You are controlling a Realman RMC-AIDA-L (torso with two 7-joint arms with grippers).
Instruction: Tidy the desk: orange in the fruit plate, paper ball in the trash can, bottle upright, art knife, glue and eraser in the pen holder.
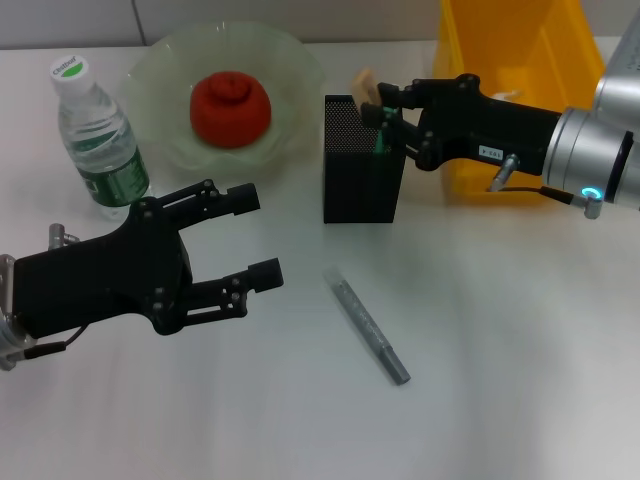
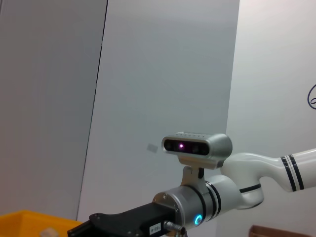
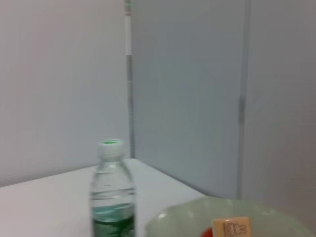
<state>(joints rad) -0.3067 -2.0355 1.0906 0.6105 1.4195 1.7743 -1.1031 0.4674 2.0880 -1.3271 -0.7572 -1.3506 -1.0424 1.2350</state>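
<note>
Eraser step. Right gripper (image 1: 377, 103) pinches the eraser (image 1: 366, 85) just above the holder's (image 1: 362, 175) open top; next move is lower and release. Something green inside, probably the glue. Left gripper (image 1: 255, 235) hovers idle, fingers spread. Knife (image 1: 371, 324) lies on the bench (image 1: 520, 350). Orange (image 1: 230, 108) in plate (image 1: 290, 60), bottle (image 1: 98, 140) upright.

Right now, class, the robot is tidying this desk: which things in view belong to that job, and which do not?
Part of the job: orange, fruit plate, bottle, eraser in the right gripper, pen holder, trash can, grey art knife, left gripper.

Not part of the job: only the table.
</note>
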